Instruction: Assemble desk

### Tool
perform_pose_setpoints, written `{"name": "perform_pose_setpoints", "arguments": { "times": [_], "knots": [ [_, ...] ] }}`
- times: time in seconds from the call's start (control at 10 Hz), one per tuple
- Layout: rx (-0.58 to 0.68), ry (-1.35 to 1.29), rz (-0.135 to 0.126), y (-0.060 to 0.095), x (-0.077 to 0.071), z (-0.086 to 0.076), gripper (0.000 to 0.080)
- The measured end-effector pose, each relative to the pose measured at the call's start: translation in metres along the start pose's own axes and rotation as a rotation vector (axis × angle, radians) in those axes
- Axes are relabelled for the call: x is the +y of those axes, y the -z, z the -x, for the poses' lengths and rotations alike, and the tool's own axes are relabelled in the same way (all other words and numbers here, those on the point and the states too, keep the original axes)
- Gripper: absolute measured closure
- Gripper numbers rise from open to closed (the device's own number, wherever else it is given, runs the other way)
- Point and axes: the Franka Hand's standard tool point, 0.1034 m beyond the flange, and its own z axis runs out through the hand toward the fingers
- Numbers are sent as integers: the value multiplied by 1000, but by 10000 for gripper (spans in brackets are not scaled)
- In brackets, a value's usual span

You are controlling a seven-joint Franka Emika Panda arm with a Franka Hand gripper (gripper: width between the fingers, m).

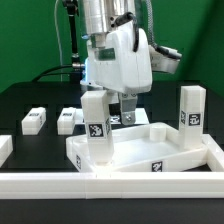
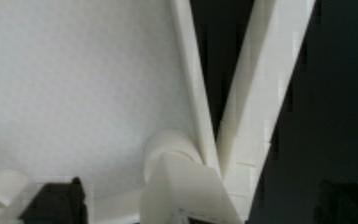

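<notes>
My arm hangs straight down over the desk top, fingers spread and empty.

My gripper sits low over the desk top, just behind the upright leg at the top's corner on the exterior view's left. My jaws stand apart and clasp nothing. A second leg stands upright at the exterior view's right end, and a third leg and fourth leg lie on the black table. The upright leg hides part of my fingers (one shows dark beside it). In the wrist view my fingers are cut off at the edge, and I cannot identify the blurred white rounded shape between them.
</notes>
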Motion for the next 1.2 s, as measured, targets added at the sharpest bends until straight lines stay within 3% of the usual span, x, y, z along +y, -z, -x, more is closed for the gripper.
{"name": "perform_pose_setpoints", "arguments": {
  "times": [0.5, 0.9, 1.2],
  "knots": [
    [-3, 117, -2, 2, -1, -1, 150],
    [-47, 635, -10, 34, 2, -22, 150],
    [-60, 941, -6, 26, -6, -35, 150]
  ]
}}
